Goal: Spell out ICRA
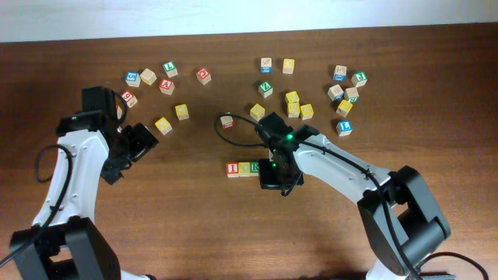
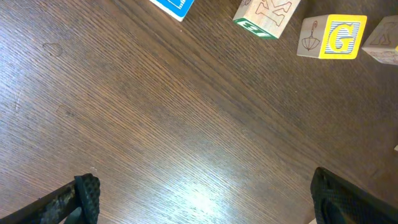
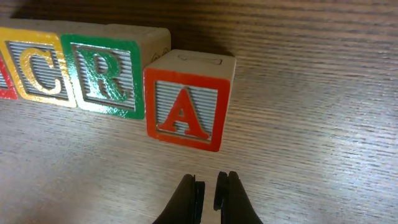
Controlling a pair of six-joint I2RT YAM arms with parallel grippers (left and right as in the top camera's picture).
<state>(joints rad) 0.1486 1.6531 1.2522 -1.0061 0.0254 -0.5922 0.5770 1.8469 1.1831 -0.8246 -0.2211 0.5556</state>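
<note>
In the right wrist view a row of letter blocks lies on the wooden table: a red-edged block cut off at the left (image 3: 4, 62), a yellow C (image 3: 40, 68), a green R (image 3: 102, 76) and a red A (image 3: 185, 110). The A touches the R and sits slightly lower than the row. My right gripper (image 3: 209, 190) is shut and empty, just in front of the A. In the overhead view the row (image 1: 243, 169) shows, with my right gripper (image 1: 277, 176) covering its right end. My left gripper (image 1: 140, 143) (image 2: 208, 205) is open and empty over bare table.
Loose letter blocks lie in a cluster at the back left (image 1: 159, 82) and a larger one at the back right (image 1: 311, 89). One block (image 1: 227, 121) lies alone near the middle. The left wrist view shows a yellow G block (image 2: 339, 37) and a green-edged block (image 2: 264, 15).
</note>
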